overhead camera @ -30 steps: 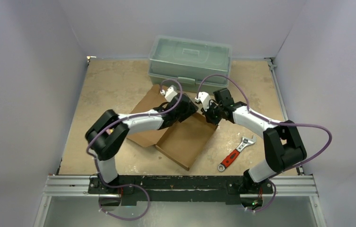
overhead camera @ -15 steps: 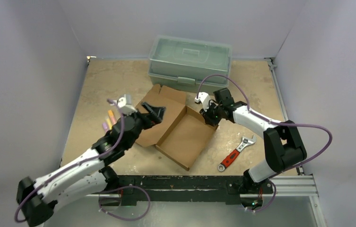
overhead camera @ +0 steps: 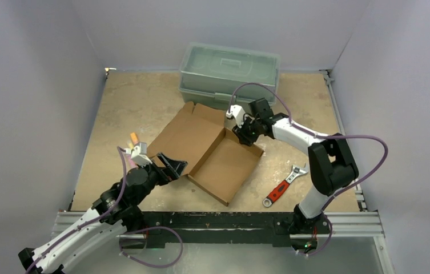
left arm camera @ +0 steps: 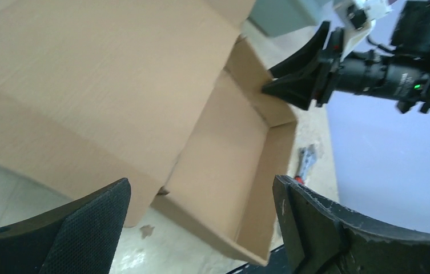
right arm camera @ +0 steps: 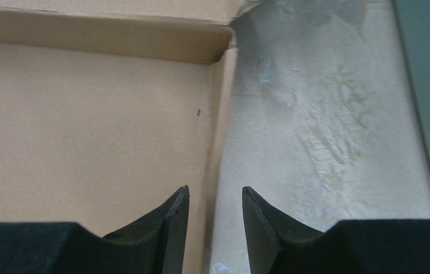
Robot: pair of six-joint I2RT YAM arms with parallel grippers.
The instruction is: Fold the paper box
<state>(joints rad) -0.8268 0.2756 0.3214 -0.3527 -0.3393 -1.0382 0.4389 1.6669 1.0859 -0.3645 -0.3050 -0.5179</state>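
The paper box (overhead camera: 226,165) sat mid-frame, lid flap spread upper left, looking light, stiff yet creasable, best pinched at a wall edge, which the right gripper (right arm camera: 215,191) straddled, jaws slightly apart; the left gripper (left arm camera: 201,182) gaped empty.

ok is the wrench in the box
No, the wrench lies on the table to the right of the box, apart from it.
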